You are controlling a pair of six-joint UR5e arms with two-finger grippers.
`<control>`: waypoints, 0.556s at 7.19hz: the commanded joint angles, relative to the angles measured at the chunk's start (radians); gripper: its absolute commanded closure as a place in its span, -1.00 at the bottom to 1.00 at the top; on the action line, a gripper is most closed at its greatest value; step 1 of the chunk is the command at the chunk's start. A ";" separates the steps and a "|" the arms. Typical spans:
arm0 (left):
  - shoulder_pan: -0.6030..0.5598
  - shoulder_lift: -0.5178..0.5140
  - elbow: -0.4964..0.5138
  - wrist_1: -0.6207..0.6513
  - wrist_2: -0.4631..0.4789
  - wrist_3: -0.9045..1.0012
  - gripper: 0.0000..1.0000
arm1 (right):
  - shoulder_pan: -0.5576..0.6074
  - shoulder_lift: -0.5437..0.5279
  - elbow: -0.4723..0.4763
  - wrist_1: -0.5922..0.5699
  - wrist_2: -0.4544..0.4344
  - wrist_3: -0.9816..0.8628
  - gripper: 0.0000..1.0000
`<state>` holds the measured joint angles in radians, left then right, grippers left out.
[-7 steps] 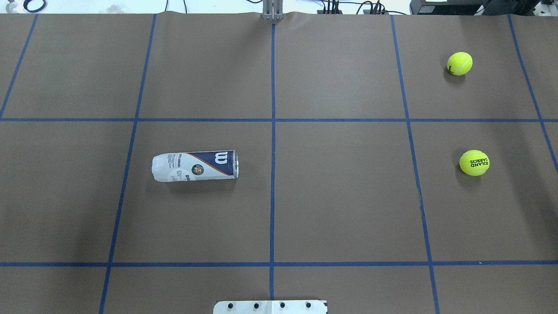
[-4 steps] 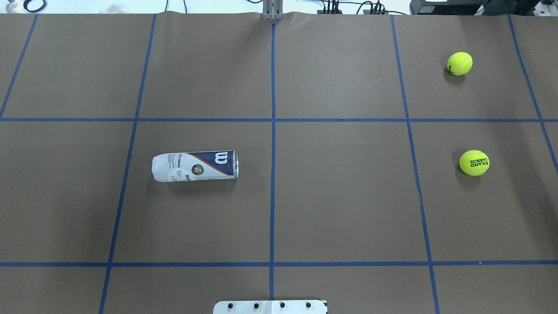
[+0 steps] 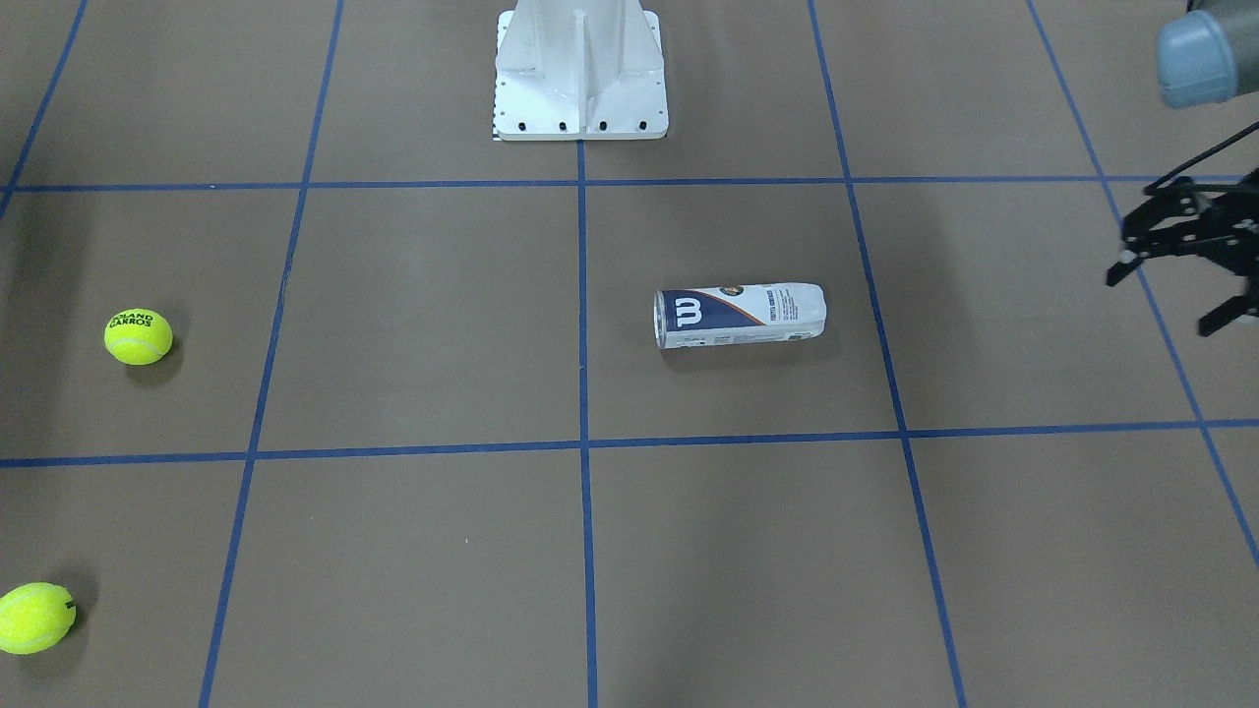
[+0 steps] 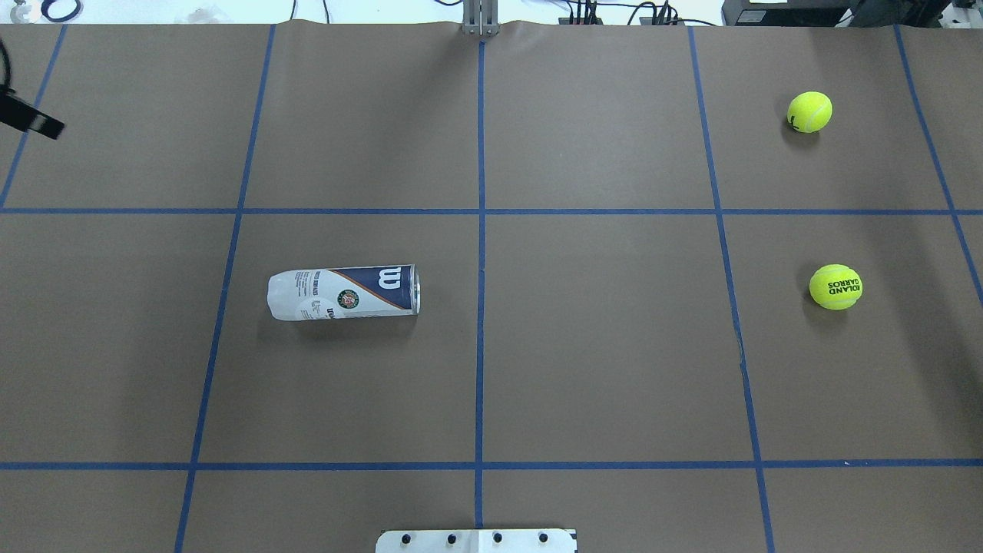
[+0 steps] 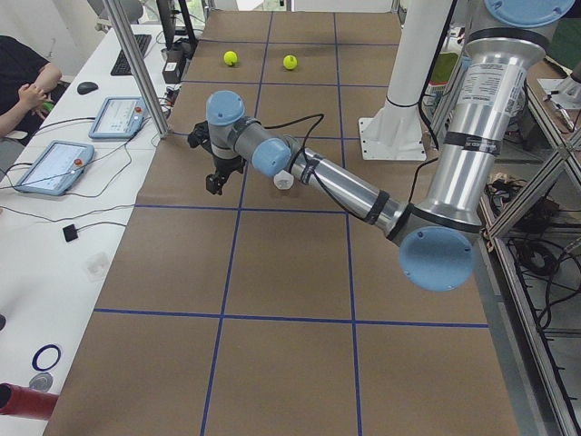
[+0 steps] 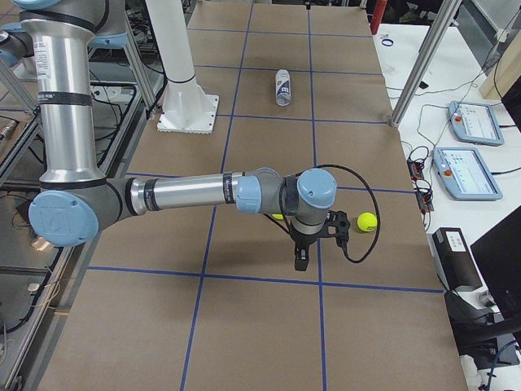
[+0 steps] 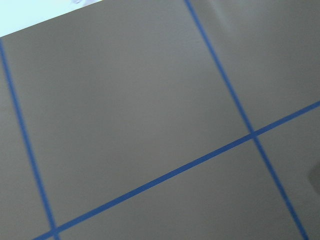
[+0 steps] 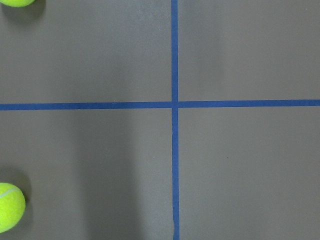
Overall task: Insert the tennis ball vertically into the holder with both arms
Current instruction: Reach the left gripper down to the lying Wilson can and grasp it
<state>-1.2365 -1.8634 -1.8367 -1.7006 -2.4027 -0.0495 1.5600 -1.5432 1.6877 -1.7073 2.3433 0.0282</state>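
Holder (image 4: 343, 292) lies on its side on the counter (image 4: 599, 346), in the robot's left half, with its rimmed end toward the centre line. We judge this white plastic tube to be light, thin-walled and slippery, so we would take it gently around the middle. The left gripper (image 3: 1166, 295) hangs well apart from it, fingers spread. So does the right gripper (image 6: 319, 248).

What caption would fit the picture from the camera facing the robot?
Holder lying on its side, two tennis balls far off, left end effector open at the edge.
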 commanded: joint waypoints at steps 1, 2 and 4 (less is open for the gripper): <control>0.168 -0.172 -0.003 -0.001 0.049 0.000 -0.97 | 0.000 0.003 0.018 0.000 0.001 -0.001 -0.98; 0.283 -0.219 0.002 0.001 0.075 0.000 -0.97 | 0.000 0.003 0.026 0.000 0.001 0.001 -0.98; 0.510 -0.301 0.000 0.003 0.428 -0.006 -0.98 | -0.002 0.003 0.030 0.000 0.001 0.001 -0.98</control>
<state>-0.8667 -2.1180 -1.8368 -1.6989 -2.1658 -0.0533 1.5596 -1.5403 1.7151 -1.7073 2.3439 0.0290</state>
